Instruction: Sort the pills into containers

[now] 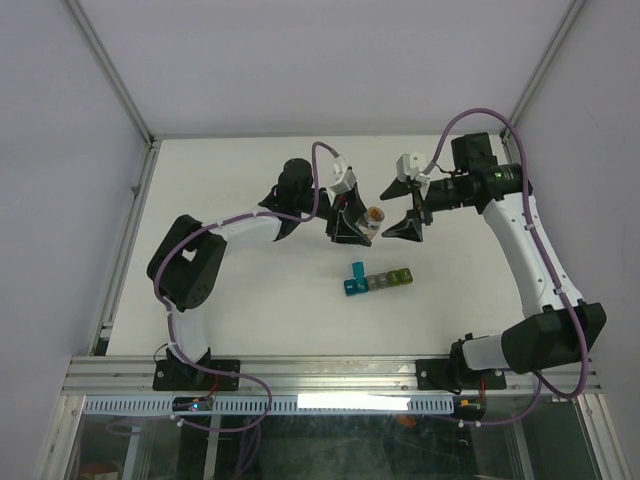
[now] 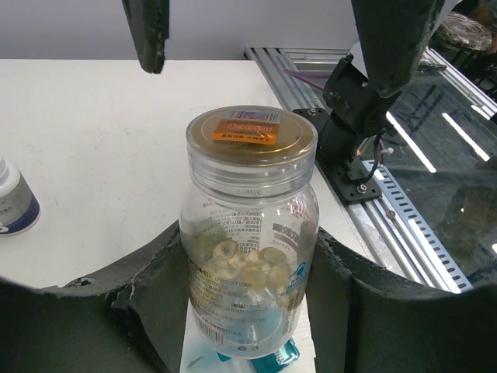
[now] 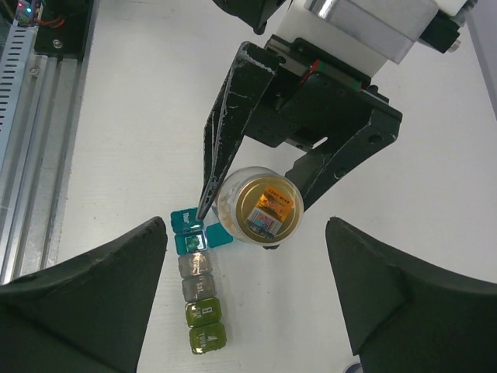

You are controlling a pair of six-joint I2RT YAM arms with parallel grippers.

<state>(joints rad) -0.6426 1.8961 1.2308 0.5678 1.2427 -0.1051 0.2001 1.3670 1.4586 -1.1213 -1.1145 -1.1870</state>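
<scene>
the aluminium rail [image 1: 330,372] is running along the near edge of the white table [image 1: 250,300]. just past it, mid-table, the containers [image 1: 378,280] are lying as one row of joined cubes, teal, grey, olive and yellow-green, with a blue flap [image 1: 357,269] sticking out at the teal end. the grey and green lids are sitting shut, so their insides are not showing. beyond them the left gripper [image 1: 352,226] is clasping a clear bottle [image 2: 250,233] with a tan cap, pale round pills lying in its lower half. the right gripper [image 1: 402,208] is hanging beside it, jaws spread wide, gripping nothing. a white-capped bottle [image 2: 14,203] is standing apart. plain pale walls [image 1: 330,60] are enclosing the far side.
</scene>
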